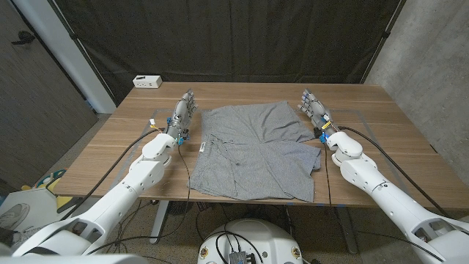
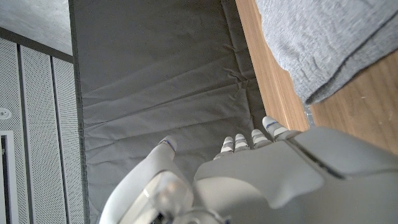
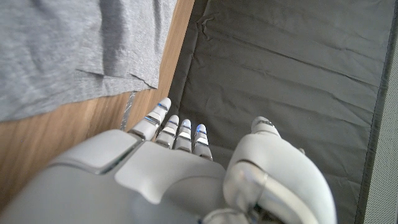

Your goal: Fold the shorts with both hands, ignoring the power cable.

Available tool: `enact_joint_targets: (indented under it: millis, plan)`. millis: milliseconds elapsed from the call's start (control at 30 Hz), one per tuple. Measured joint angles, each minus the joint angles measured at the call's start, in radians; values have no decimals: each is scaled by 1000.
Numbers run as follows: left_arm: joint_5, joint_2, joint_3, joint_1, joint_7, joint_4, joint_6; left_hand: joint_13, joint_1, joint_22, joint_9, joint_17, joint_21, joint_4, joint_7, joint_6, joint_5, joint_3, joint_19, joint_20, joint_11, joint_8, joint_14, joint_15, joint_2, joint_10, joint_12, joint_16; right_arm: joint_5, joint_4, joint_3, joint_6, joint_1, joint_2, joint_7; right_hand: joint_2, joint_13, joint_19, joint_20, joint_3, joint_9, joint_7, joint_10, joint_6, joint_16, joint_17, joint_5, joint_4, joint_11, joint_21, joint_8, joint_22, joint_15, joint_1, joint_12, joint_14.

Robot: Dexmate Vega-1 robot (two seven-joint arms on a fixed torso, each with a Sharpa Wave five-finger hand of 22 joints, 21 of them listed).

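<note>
**Operator:** Report position of the workpiece.

**Technician:** The grey shorts (image 1: 256, 150) lie spread on the wooden table (image 1: 381, 117), roughly at its middle, between the two arms. One portion of the fabric overlaps another near the far right corner of the garment; the near hem sits close to the table's front edge.

**Operator:** Left hand status?

**Technician:** The left hand (image 1: 183, 111) stands beside the shorts' left edge, near the far corner, fingers extended and apart — nothing held. In the left wrist view, the fingertips (image 2: 272, 127) reach past the table edge toward the dark curtain (image 2: 161, 74), with the fabric just beside them.

**Operator:** Right hand status?

**Technician:** The right hand (image 1: 314, 108) stands beside the shorts' right edge, fingers extended, holding nothing. The right wrist view shows its fingers (image 3: 163, 112) near the cloth's corner, apart from it.

**Operator:** Other items?

**Technician:** A small white box (image 1: 147, 81) sits at the table's far left corner — well apart from the shorts.
</note>
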Motion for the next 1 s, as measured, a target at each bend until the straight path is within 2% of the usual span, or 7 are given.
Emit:
enact_joint_targets:
  millis: [100,233,433,700,767,833,1000]
  plan:
    - [8,-4,2,-3,1,7,-8,0,3,0,0,0,0,-3,0,0,0,4,0,0,0,0,0,0,3,0,0,4,-2,1,-1,-1,-2,-2,-1,5,0,0,0,0,0,-5,0,5,0,0,1,0,0,0,0,1,0,6,0,0]
    - [28,-6,10,-8,11,15,-16,0,13,0,0,0,0,-14,-4,-4,0,6,0,0,-6,7,0,0,6,-5,0,4,-10,0,-1,-2,-4,-8,-9,-5,0,0,0,6,0,-10,0,15,0,0,1,-6,0,0,4,-2,0,15,0,0]
    - [115,14,29,-10,74,-7,-20,0,32,-3,0,0,0,-25,-12,-4,0,9,3,2,-9,8,0,0,13,-2,6,4,-37,-28,-1,-14,-13,-35,-27,-9,0,5,5,10,0,-14,11,22,0,0,-5,-18,0,0,4,-2,0,26,0,11]
    - [225,58,55,-3,154,-82,12,0,48,-3,0,0,0,-45,-20,-1,-12,6,10,9,-20,16,0,0,7,-1,17,4,-105,-83,-6,-44,-28,-85,-63,-25,0,32,43,17,0,-14,23,21,0,0,-13,-40,-2,8,4,1,18,54,0,29]
    - [259,70,59,2,180,-106,24,-1,53,-3,0,0,-1,-50,-20,-1,-12,6,11,11,-21,19,0,0,2,11,17,4,-129,-119,-9,-52,-38,-115,-76,-24,0,45,41,20,0,-11,35,25,0,0,-19,-44,-1,11,4,1,22,55,4,33]
    - [298,78,63,6,209,-123,38,-3,61,-1,0,0,-4,-61,-20,-1,-21,5,15,15,-22,18,0,0,-6,29,21,7,-143,-131,-10,-57,-41,-125,-83,-29,0,50,40,21,0,-11,39,32,0,0,-21,-51,3,15,4,1,19,60,7,38]
    - [388,108,71,25,271,-191,73,0,81,0,0,0,-8,-84,-36,26,-34,2,30,34,-27,26,12,0,-17,71,21,11,-207,-192,-11,-81,-60,-175,-115,-36,0,52,41,24,0,-7,50,39,0,0,-27,-54,3,16,4,1,18,67,7,39]
